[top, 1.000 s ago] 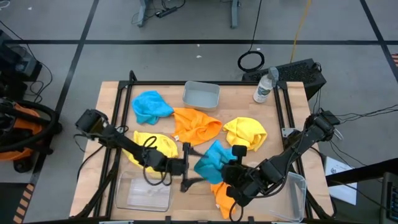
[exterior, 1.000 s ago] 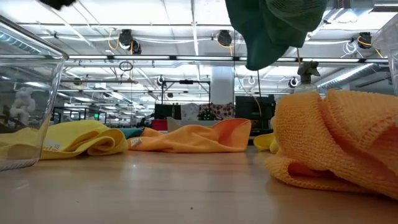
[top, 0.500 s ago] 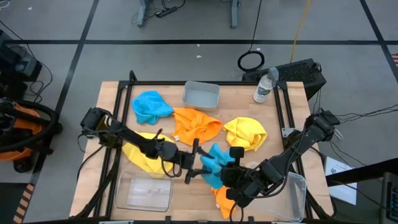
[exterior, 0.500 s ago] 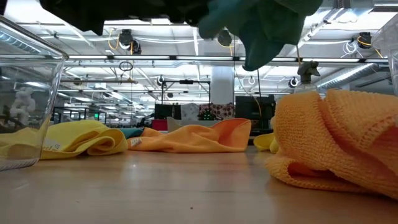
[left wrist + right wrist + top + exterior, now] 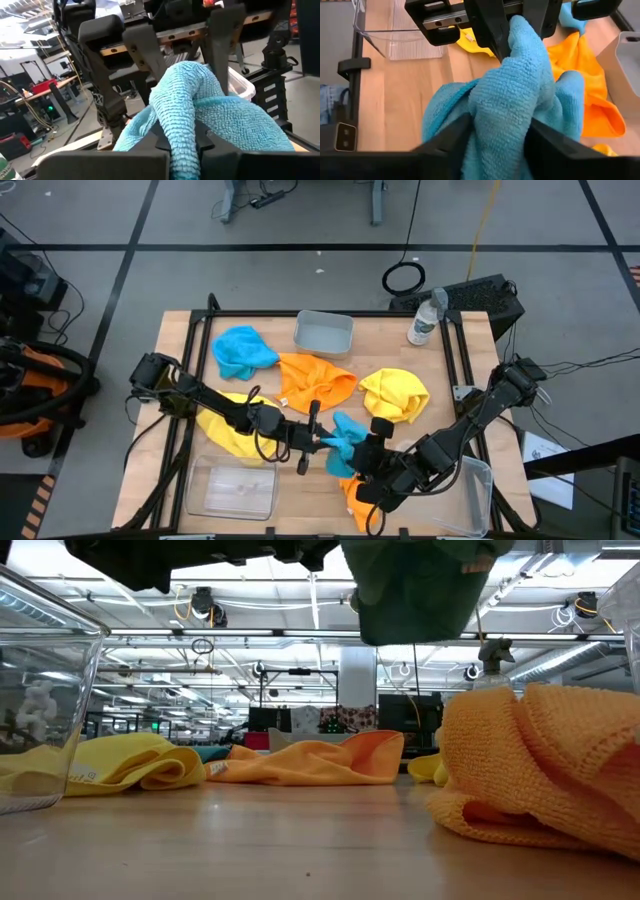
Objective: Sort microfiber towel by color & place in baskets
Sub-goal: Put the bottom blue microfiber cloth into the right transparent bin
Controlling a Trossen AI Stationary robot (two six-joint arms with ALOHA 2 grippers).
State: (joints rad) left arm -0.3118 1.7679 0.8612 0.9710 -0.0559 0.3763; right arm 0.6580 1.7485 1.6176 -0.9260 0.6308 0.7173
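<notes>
Only the left gripper is clamped on one blue towel (image 5: pixel 343 442), left gripper (image 5: pixel 318 442) and right gripper (image 5: pixel 365 452) meeting mid-table above the wood in a handover, so the right one must finish letting go before it heads for a basket (image 5: pixel 232 488).

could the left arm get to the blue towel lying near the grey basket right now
Probably not at once. The left gripper is shut on the other blue towel, which the right gripper is letting go of. The far blue towel itself lies uncovered beside the small grey basket.

Two blue towels (image 5: pixel 243 350), two orange (image 5: pixel 315 381), two yellow (image 5: pixel 395 393), three baskets (image 5: pixel 324 333).
</notes>
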